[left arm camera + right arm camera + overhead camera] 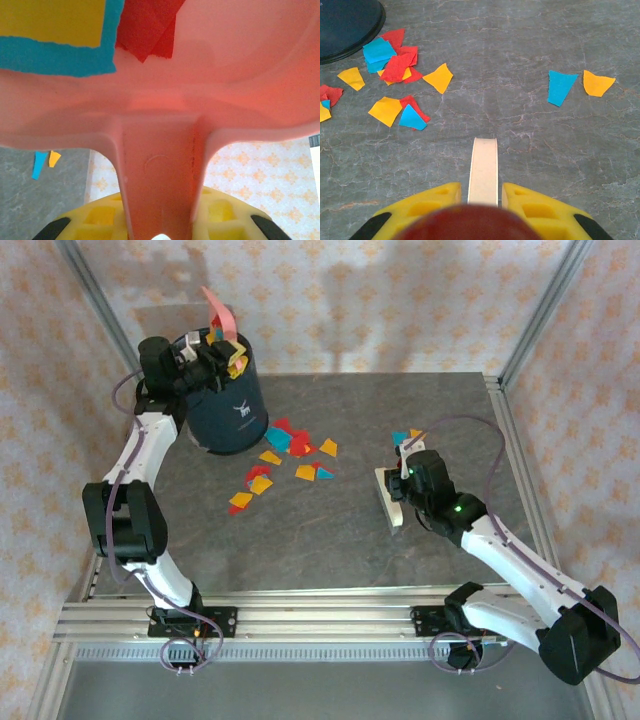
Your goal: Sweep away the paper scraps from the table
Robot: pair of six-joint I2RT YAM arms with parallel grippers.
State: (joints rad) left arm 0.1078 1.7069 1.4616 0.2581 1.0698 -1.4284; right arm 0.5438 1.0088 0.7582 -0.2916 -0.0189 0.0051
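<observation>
Two closed grips: left gripper (160,222) pinches pink dustpan (215,75) over far-left bin (226,408), right gripper (483,200) pinches pale flat tool (484,165) above table (330,550), right of paper scraps (290,455).

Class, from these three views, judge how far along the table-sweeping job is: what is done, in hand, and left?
Done: some paper scraps lie in the pink dustpan, held at the dark bin. In hand: the left gripper is shut on the dustpan's handle, the right gripper on a pale brush. Left: a cluster beside the bin, plus a blue piece and an orange piece, on the table.
</observation>
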